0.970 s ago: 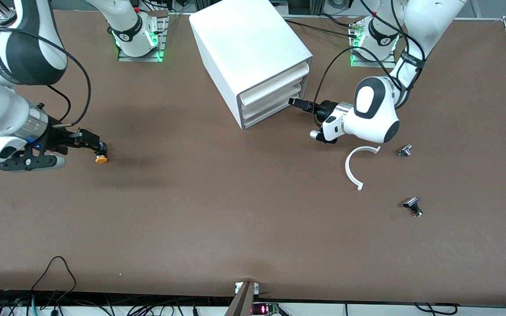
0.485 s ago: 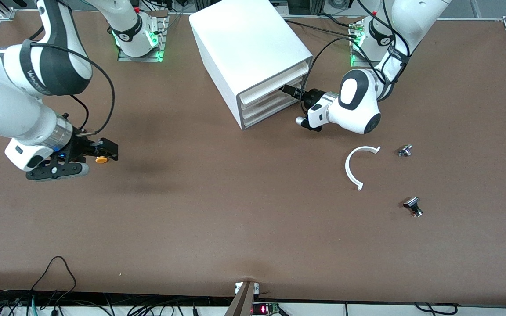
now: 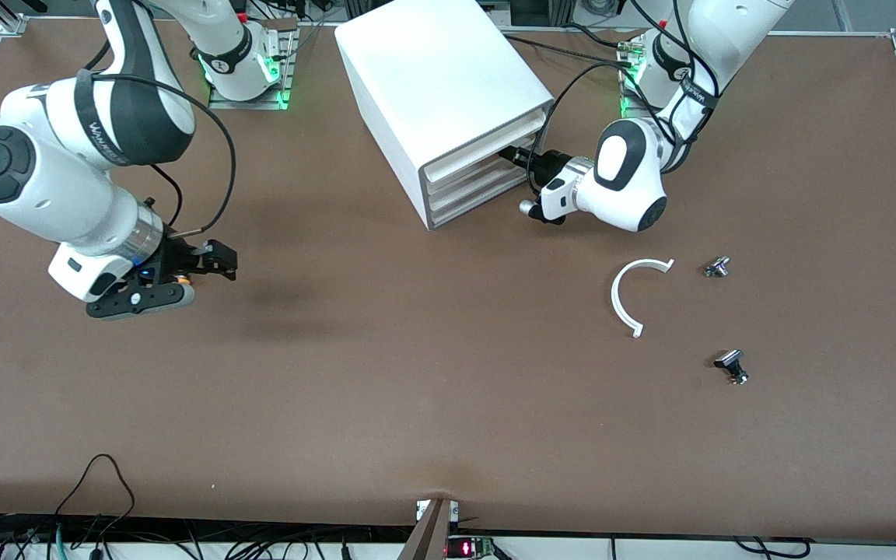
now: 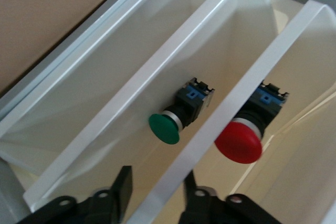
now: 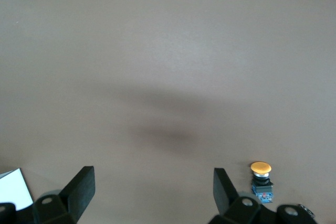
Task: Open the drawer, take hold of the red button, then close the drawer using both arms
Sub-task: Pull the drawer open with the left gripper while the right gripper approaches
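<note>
Since a second ago I see the left gripper [image 3: 512, 155] has gone from the open table in front of the cabinet right up to its stacked drawer fronts, and the right gripper [image 3: 218, 260] has swung toward the middle of the table.

The red button [image 4: 242, 135] shows only in the left wrist view: it lies on its side inside a white tray, red cap toward the camera, blue and black body at its back. A green-capped button [image 4: 173, 119] lies the same way in the neighbouring tray, a white drawer rim [image 4: 173, 95] running between the two. The front view shows neither of them, only the closed-looking edges of the drawer [image 3: 487, 159] stack.

In that wrist view the left gripper's fingers [image 4: 122, 187] stand apart, one on each side of a tray's front rim, not clamped on it.

The right gripper hangs over bare table [image 3: 386, 373] toward the right arm's end, fingers [image 5: 84, 187] spread wide with nothing between them. Its wrist view shows the orange-capped button lying on the table; from the front the gripper mostly hides it.

Toward the left arm's end lie a white curved strip [image 3: 628, 295] and two small metal parts [image 3: 717, 267], well apart from the cabinet.
</note>
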{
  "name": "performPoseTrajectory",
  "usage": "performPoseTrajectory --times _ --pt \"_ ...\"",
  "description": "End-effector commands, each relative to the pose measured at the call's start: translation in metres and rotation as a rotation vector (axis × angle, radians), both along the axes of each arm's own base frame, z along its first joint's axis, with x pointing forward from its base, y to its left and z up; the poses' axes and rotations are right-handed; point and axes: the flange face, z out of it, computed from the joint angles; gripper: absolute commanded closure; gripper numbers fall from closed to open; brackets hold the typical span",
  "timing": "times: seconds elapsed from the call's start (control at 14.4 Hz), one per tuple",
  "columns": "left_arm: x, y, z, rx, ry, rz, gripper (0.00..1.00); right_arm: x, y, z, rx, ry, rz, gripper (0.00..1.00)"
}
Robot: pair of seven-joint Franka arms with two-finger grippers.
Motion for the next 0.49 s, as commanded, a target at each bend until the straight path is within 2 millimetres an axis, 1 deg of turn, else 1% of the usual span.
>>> performPoseTrajectory --times 0.0,0.07,0.14,0.28,0.35,0.42 --pt "-0.006 -0.002 -0.003 -0.003 -0.016 -0.009 1.0 0.004 0.009 0.008 0.023 -0.02 -0.003 0.0" --pt "0.005 0.008 -0.003 0.008 -0.038 0.019 1.0 0.005 0.011 0.011 0.035 -0.022 -0.001 0.0" --pt "0.02 0.025 -0.004 0.03 -0.064 0.066 1.0 0.006 0.012 0.015 0.054 -0.027 -0.002 0.0" --pt "0.054 0.049 0.004 0.045 -0.112 0.136 1.0 0.007 0.014 0.017 0.079 -0.027 -0.008 0.0" --pt "0.067 0.062 0.006 0.053 -0.126 0.168 1.0 0.008 0.015 0.017 0.079 -0.027 -0.006 0.0" --pt "0.079 0.071 0.011 0.054 -0.144 0.19 1.0 0.01 0.015 0.019 0.081 -0.035 -0.003 0.0"
